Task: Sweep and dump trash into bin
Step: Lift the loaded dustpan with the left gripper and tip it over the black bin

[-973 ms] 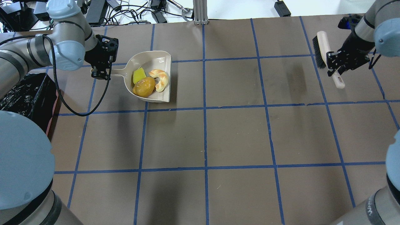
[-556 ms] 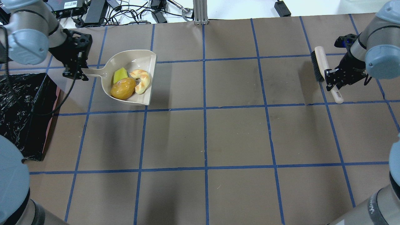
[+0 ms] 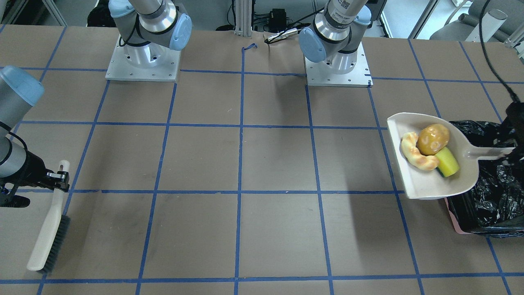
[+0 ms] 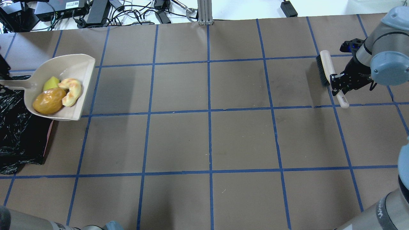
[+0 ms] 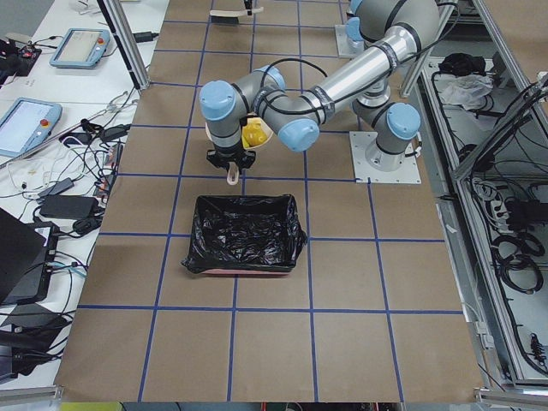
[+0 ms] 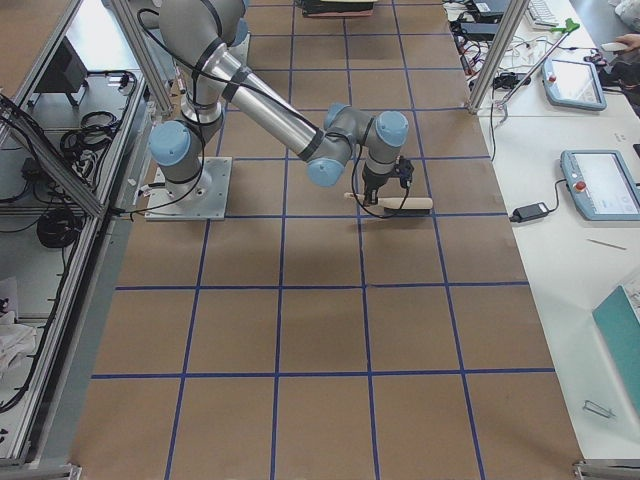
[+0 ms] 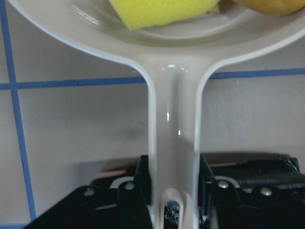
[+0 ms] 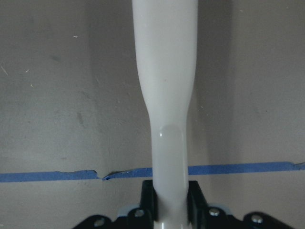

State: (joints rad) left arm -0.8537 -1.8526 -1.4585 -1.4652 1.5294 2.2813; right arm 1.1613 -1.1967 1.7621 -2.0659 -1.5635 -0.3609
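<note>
The left gripper (image 7: pixel 174 193) is seen clenched on the dustpan handle (image 7: pixel 174 138), with a black finger pressed against each side of the beige stem close to its end. Straight ahead of the jaws the handle widens into the dustpan (image 4: pixel 72 62), which is held off the table (image 4: pixel 211 140) with its open lip pointed away from the gripper.

All three pieces of trash are carried inside the pan. The green-and-yellow sponge piece (image 4: pixel 50 83) is lodged nearest the jaws, at the root of the handle. The yellow-brown potato-like lump (image 4: pixel 48 100) is set beside the sponge and touching it. The tan croissant-like piece (image 4: pixel 72 91) is curled against the lump on the side farther from the gripper, toward the lip.

The bin (image 4: pixel 16 134), lined with crinkled black plastic, is placed below the jaws. In the overhead view the handle end of the pan is overlapped with the bin's edge, while most of the pan is held out over the brown table beside it.

The right gripper (image 8: pixel 169 202) is closed tight on the brush handle (image 8: pixel 164 71), which is grasped a little short of its rounded end. The brush (image 4: pixel 324 68) is stretched forward of the jaws, with its dark bristles turned to one side of the beige back. Whether the bristles touch the table cannot be told. A blue tape line (image 8: pixel 57 175) is crossed by the handle just ahead of the jaws. The two grippers are kept well apart, at opposite ends of the table.
</note>
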